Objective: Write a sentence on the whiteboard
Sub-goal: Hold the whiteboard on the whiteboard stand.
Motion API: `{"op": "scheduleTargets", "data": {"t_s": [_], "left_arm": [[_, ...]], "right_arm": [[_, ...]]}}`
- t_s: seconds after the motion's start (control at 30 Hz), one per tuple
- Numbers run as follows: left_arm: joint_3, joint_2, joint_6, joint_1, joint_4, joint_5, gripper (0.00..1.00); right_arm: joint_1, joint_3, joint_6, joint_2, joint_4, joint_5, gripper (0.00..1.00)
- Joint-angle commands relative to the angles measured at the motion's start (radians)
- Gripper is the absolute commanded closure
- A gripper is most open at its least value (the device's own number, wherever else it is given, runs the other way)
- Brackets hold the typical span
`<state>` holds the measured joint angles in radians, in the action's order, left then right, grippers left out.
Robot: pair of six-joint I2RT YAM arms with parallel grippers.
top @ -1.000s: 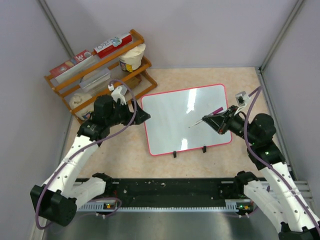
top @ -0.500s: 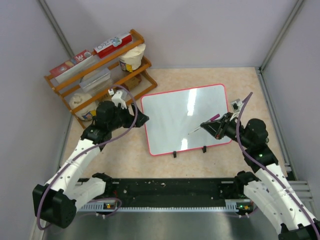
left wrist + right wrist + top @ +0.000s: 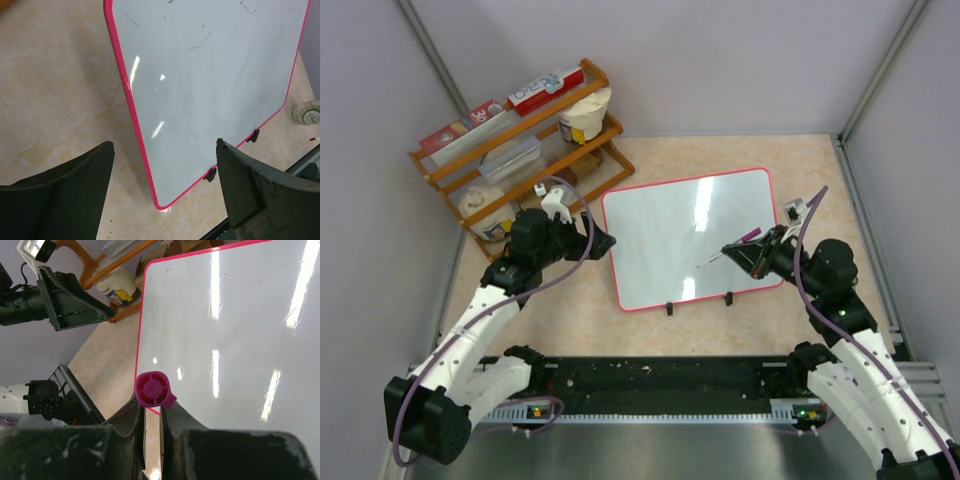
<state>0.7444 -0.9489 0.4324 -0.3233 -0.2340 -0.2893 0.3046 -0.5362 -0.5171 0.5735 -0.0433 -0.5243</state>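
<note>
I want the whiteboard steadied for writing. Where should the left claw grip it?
Probably the left rim of the whiteboard, approached from the left. That thin edge lies nearest the open left claw and far from the pen in the right claw.

Left wrist view. The left gripper stands wide open, with one dark finger at lower left of the frame and the other at lower right. Nothing is held between them. The whiteboard lies flat on the tan mottled table, its pink rim running from top centre to bottom centre. Two black clips sit on its lower right edge. Faint dark strokes mark the upper surface (illegible). A small glass jar lies at the right edge.
</note>
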Motion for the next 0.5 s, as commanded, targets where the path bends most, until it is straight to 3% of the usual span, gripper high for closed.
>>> {"op": "scheduleTargets", "data": {"t_s": [0.0, 0.47], "left_arm": [[-0.025, 0.047, 0.006, 0.004, 0.081, -0.002, 0.14], [-0.037, 0.062, 0.005, 0.004, 0.09, -0.025, 0.08]], "right_arm": [[0.004, 0.001, -0.009, 0.014, 0.046, -0.016, 1.0], [0.004, 0.015, -0.015, 0.008, 0.046, -0.014, 1.0]]}}
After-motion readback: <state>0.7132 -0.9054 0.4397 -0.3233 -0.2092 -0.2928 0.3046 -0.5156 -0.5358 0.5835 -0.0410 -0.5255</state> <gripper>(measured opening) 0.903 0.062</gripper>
